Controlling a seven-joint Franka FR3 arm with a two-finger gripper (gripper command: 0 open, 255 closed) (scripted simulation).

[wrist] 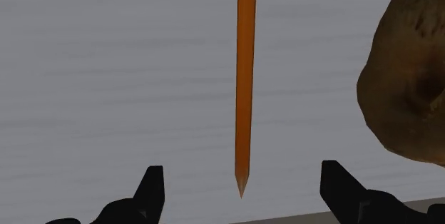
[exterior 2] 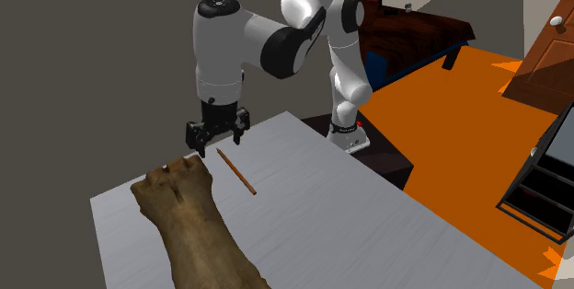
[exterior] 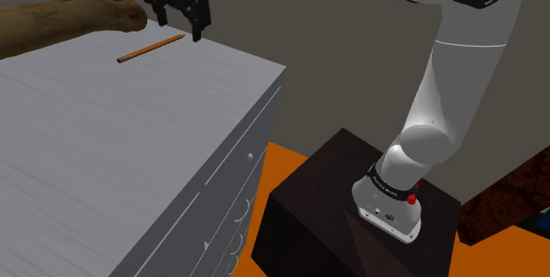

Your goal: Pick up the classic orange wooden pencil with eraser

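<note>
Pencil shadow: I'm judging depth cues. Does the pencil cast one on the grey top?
Wrist view: no shadow beside the pencil, grey top evenly lit. Shoulder view: none visible under it either. Second exterior view: none I can make out.

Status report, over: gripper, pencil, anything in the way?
Gripper open, empty. Orange pencil flat on grey cabinet top, pointed end between the fingers, not touching them. Brown log-like object close beside, probably not blocking.
</note>
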